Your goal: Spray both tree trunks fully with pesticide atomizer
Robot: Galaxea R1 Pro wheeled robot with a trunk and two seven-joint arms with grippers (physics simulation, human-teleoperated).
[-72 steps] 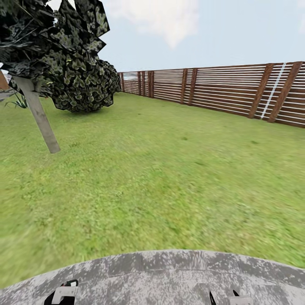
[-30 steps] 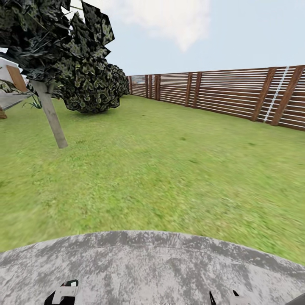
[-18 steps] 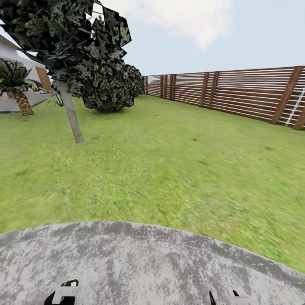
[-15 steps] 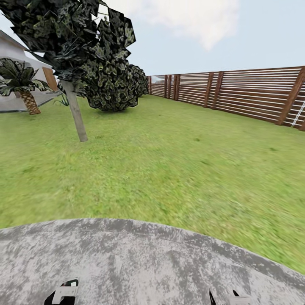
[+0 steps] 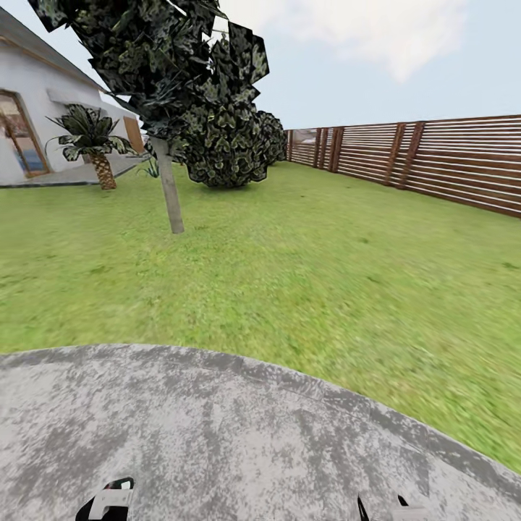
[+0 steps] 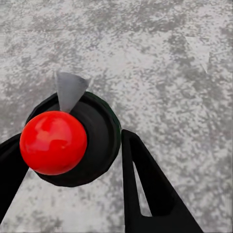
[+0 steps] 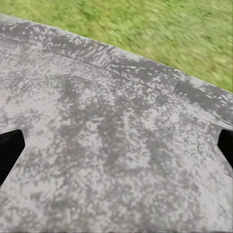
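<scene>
Standing at the far left of the head view, a white house [image 5: 29, 108] with a glazed door backs a short palm [image 5: 94, 141] with a scaly trunk. Just right of the palm rises a tree [image 5: 174, 65] whose pale, bare trunk [image 5: 171, 195] leans slightly and meets the lawn [image 5: 304, 275] well ahead of the robot; its dark angular crown spreads overhead. Behind it sits a rounded dark bush [image 5: 235, 148]. Further right, a brown slatted fence [image 5: 427, 159] runs along the lawn's far edge under a blue sky with one cloud. A broad grey mottled stone [image 5: 217, 434] covers the ground nearest the robot.

At the bottom edge, the left hand [image 5: 108, 503] shows as a white and black tip, and the right hand [image 5: 394, 506] as dark points. In the left wrist view, the left hand [image 6: 68, 160] is clamped on the atomizer [image 6: 77, 141], a black round body with a red ball on top and a grey nozzle, held between the two black fingers [image 6: 145, 189] above the stone. In the right wrist view, the right hand [image 7: 116, 145] has its fingers wide apart at the frame's two sides, with stone and a strip of grass beyond.
</scene>
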